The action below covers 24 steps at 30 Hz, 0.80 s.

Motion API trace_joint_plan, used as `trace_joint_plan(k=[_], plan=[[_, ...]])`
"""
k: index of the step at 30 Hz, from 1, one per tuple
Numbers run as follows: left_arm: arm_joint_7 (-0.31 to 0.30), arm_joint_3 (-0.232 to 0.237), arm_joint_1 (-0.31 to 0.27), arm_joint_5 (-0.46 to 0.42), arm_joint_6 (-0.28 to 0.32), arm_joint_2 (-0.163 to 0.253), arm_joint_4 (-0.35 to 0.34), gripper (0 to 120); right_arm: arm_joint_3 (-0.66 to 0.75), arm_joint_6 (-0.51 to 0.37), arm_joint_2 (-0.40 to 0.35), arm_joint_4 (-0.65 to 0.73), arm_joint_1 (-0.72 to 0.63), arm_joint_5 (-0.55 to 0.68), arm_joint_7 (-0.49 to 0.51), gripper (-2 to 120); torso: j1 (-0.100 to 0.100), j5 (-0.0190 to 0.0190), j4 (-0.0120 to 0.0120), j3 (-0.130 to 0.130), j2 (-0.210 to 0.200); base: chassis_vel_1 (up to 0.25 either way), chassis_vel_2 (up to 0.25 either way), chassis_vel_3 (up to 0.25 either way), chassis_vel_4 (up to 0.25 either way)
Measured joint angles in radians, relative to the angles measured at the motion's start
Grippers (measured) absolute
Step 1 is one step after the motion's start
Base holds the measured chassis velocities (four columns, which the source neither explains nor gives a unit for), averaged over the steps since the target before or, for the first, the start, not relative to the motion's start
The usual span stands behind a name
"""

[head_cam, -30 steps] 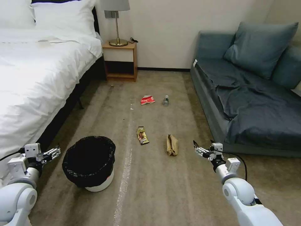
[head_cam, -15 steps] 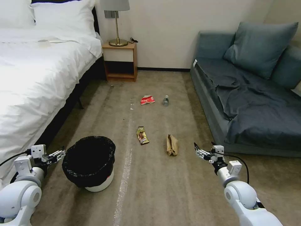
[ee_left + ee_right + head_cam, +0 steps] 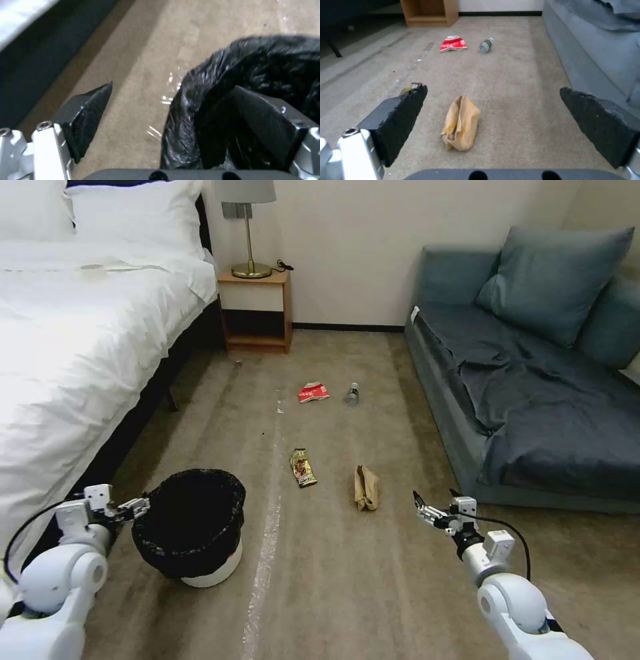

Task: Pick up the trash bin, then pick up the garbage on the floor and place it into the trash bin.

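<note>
One trash bin (image 3: pixel 190 527) stood on the carpet. Four litter items lay there: one red-and-white packet (image 3: pixel 313 392), one clear bottle (image 3: pixel 352 394), one gold-brown wrapper (image 3: pixel 303 467) and one tan paper bag (image 3: pixel 365 488). Two grippers were counted: the left gripper (image 3: pixel 139 506) and the right gripper (image 3: pixel 421 505).

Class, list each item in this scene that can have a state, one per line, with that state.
trash bin: upright on the carpet, lined, not lifted
left tool: open, straddling the bin's rim
right tool: open, holding nothing
tan paper bag: lying on the floor
bottle: lying on its side
</note>
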Motion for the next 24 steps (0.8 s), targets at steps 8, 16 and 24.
trace_joint_plan(k=[8,16,24], plan=[[0.014,0.059,-0.082,0.034,-0.004,-0.02,0.12,94,0.006,0.007,-0.004,-0.005,0.002,0.002,0.0,100,0.0,0.0001,0.0002,0.0,0.0,0.0,0.0,0.0,0.0],[0.02,0.112,-0.135,0.088,0.001,-0.037,0.182,83,0.003,0.015,-0.003,0.009,0.001,0.009,0.001,100,0.0,0.0001,0.0001,0.0,0.0,0.0,0.0,0.0,0.0],[0.024,0.094,-0.119,0.101,0.011,-0.031,0.188,58,0.006,0.018,-0.008,0.006,0.004,0.022,0.002,100,0.0,0.0002,0.0001,0.0,0.0,0.0,0.0,0.0,0.0]])
